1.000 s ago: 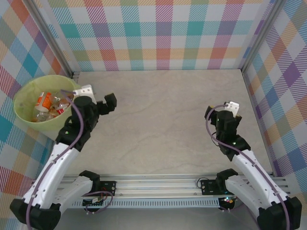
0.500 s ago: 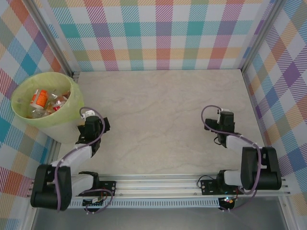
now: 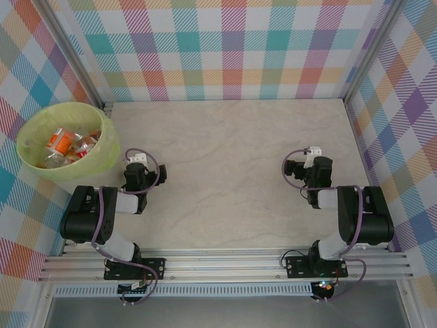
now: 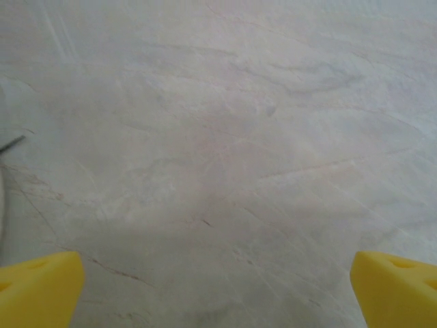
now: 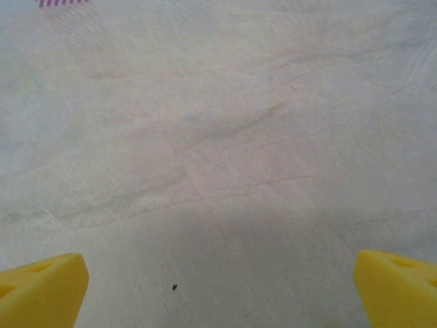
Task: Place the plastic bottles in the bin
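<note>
Seeing bin (image 3: pixel 95 164) at tabletop (image 3: pixel 225 157) far left corner, plastic bottles (image 3: pixel 65 143) heaped inside; we cannot count them, labels blurred. Jaws spread wide, empty, on left gripper (image 4: pixel 218 290) and right gripper (image 5: pixel 220 290), over pale tabletop.

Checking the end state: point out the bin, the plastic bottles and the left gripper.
bin (image 3: pixel 97 164), top external view, its outer wall.
plastic bottles (image 3: pixel 61 141), top external view, an orange label.
left gripper (image 4: pixel 218 290), left wrist view, midway between fingertips.

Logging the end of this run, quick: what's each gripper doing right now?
Left gripper: open, holding nothing.
Right gripper: open, holding nothing.
</note>
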### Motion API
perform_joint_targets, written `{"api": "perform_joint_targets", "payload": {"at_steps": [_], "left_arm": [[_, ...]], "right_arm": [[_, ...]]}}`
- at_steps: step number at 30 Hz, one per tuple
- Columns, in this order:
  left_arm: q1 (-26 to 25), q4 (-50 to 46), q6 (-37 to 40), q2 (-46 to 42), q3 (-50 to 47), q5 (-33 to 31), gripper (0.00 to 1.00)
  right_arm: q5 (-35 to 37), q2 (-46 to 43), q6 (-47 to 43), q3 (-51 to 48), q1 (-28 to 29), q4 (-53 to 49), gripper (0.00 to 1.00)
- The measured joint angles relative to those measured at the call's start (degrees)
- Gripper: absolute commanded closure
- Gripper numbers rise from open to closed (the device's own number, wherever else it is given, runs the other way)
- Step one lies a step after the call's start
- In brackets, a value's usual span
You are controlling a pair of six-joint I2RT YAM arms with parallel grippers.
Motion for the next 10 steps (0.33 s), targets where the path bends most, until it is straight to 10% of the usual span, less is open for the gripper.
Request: {"api": "perform_joint_targets", "payload": {"at_steps": [10], "left_arm": [[-0.9,2.3,0.3,0.0,0.4,-3.1,0.0]], "right_arm": [[-1.4,0.0,-0.2,0.0,0.0,1.4,0.0]]}}
